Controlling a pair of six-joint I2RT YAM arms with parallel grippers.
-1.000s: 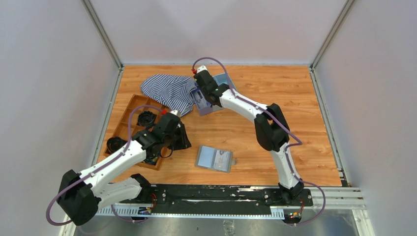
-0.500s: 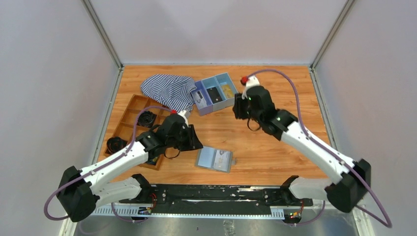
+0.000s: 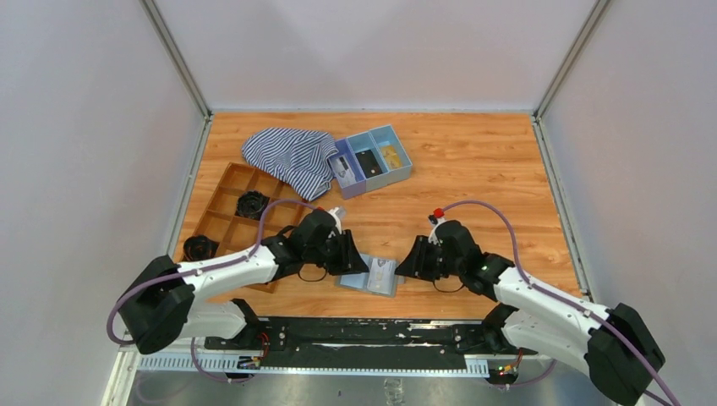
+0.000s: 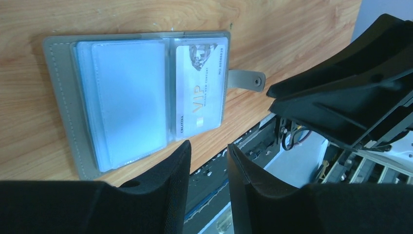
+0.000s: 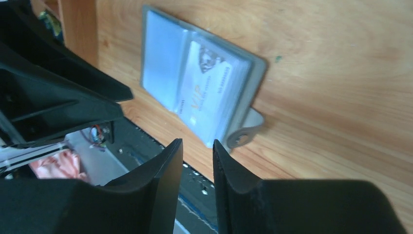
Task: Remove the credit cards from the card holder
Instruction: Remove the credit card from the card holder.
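One card on show: a pale VIP credit card (image 4: 199, 87), tucked in the tab-side half of the card holder (image 4: 131, 102). Just a frosted sleeve on the other half, so no telling how many more in there. Lying open and flat on the table (image 3: 473, 169), near the front edge. Long axis roughly left-right with a slight tilt, snap tab (image 4: 247, 79) poking out at the right end. Card's own long axis crosswise to that, front to back.

Sandwiched right between the two grippers. Over the holder's left end, the left gripper (image 3: 353, 254), fingers a narrow gap apart with nothing in between. Just beside the tab end, the right gripper (image 3: 412, 260), same deal: slightly parted, empty.

Closer to the VIP card, by the look of it: the right one, being at the card's end. Probably a pin-with-left, pull-with-right job. Can't tell which edge the pocket opens on though, so pull direction anyone's guess.
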